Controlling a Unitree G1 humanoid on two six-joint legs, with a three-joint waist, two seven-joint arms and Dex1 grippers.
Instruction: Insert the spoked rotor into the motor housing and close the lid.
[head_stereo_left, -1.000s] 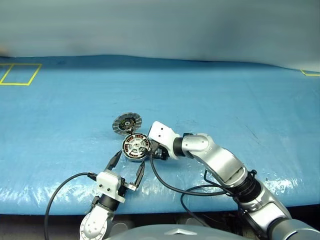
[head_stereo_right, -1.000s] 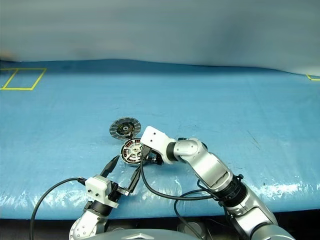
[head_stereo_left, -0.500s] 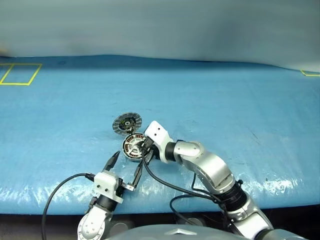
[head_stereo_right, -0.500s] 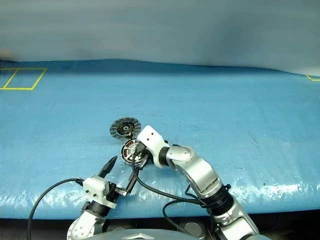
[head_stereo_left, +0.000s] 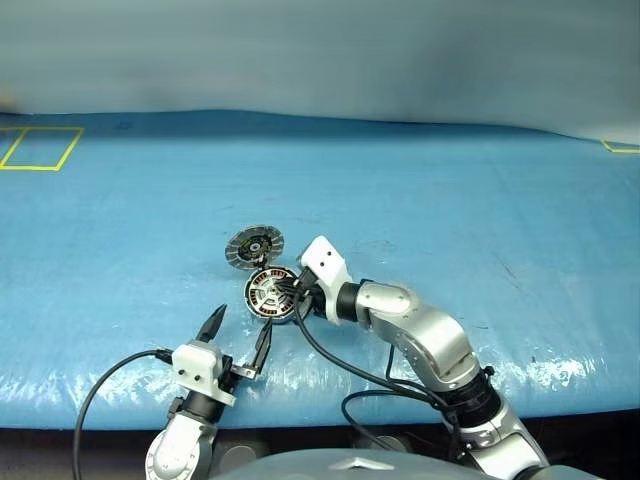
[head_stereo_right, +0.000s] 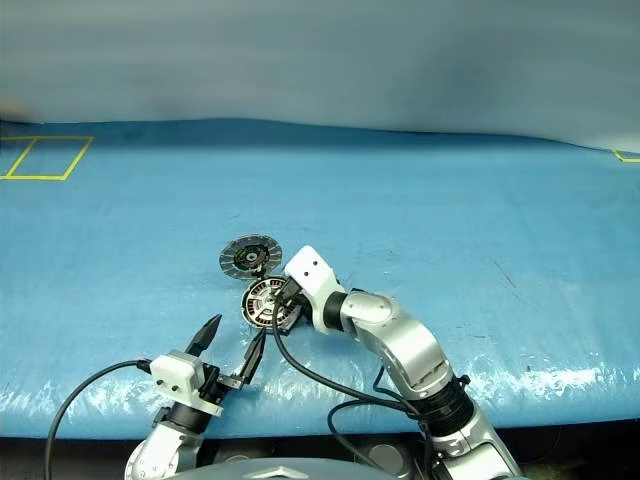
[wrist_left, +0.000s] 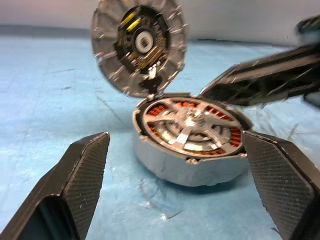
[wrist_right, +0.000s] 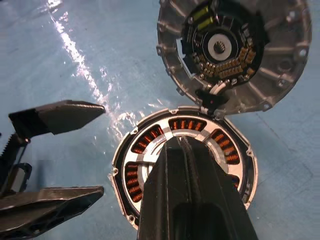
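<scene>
Gleaming spoked rotor inside round grey motor housing

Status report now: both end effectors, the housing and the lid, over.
Left end effector open, short of motor housing. Right end effector shut, over the housing. Spoked rotor seated inside. Lid open, upright. Nothing in the way.

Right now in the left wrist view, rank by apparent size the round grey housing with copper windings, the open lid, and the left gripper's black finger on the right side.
1. Round grey motor housing with copper windings.
2. Black finger, though nearness to the camera enlarges it.
3. Open grey lid, which looks similar to the finger; their order is unsure.
</scene>
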